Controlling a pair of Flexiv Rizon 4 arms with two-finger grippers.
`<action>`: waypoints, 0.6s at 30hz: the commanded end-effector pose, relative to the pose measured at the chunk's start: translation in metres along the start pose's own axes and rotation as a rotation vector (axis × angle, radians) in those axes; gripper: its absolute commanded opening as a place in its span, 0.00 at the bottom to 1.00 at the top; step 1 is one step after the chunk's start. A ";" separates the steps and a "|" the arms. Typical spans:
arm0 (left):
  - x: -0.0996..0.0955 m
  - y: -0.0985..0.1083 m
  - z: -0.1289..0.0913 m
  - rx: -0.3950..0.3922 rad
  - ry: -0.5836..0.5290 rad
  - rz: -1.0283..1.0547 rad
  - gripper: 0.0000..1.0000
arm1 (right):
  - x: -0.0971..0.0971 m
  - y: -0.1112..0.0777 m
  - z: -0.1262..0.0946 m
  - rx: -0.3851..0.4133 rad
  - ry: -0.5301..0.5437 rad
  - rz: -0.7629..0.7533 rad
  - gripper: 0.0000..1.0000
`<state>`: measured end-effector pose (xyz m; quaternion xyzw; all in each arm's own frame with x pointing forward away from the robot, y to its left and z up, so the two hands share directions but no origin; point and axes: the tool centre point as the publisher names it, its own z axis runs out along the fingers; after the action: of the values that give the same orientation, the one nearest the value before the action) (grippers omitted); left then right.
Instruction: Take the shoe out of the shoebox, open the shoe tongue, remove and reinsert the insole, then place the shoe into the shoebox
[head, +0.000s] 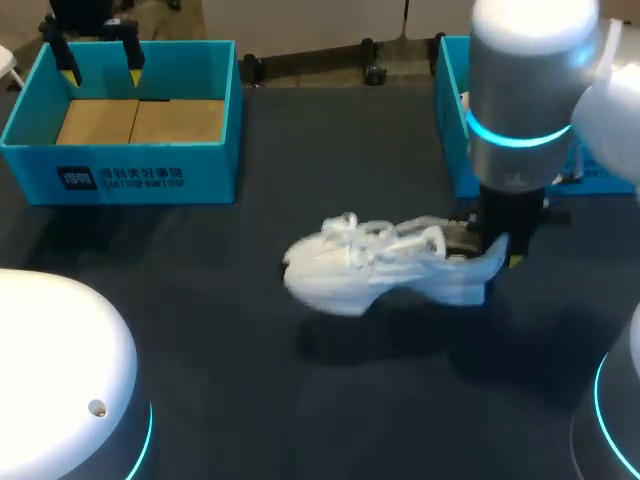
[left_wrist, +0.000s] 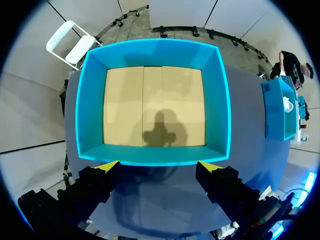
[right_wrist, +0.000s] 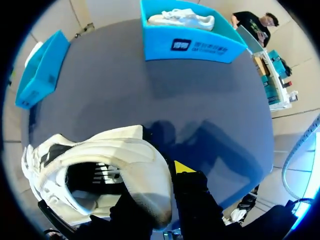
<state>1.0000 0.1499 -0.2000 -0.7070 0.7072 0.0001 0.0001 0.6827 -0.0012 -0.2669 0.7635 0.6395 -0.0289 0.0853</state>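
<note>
Heel hold: the right gripper (right_wrist: 162, 187) is clamped on the heel of the white shoe (right_wrist: 125, 150), 1 finger inside the collar and 1 outside. This grip probably leaves the mouth free for tongue and insole work.
Shoe position: out of both boxes, over the middle of the dark table (head: 200, 300), with its toe toward the left arm's side. The shadow beneath suggests it hangs well above the surface.
Shoe mouth: it faces the wrist camera, but the insole's state is unclear.
Left gripper (left_wrist: 159, 166): above the left shoebox (left_wrist: 155, 156), fingers wide apart and holding nothing, likely parked clear.
Left shoebox: bare cardboard floor, probably the shoe's destination.
Right shoebox (right_wrist: 190, 47): holds another white shoe (right_wrist: 180, 19).
</note>
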 end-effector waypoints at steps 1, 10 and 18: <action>0.000 0.000 0.000 0.000 0.000 0.000 1.00 | 0.045 -0.007 0.019 0.004 -0.018 -0.021 0.00; 0.000 0.000 0.000 0.000 0.000 0.000 1.00 | 0.066 -0.026 0.043 0.013 -0.039 -0.053 0.00; 0.000 0.000 0.000 0.000 0.000 0.000 1.00 | 0.076 -0.035 0.058 0.017 -0.038 -0.067 0.00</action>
<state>1.0000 0.1500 -0.2000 -0.7071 0.7071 0.0001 0.0000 0.6625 0.0545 -0.3311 0.7425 0.6624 -0.0481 0.0868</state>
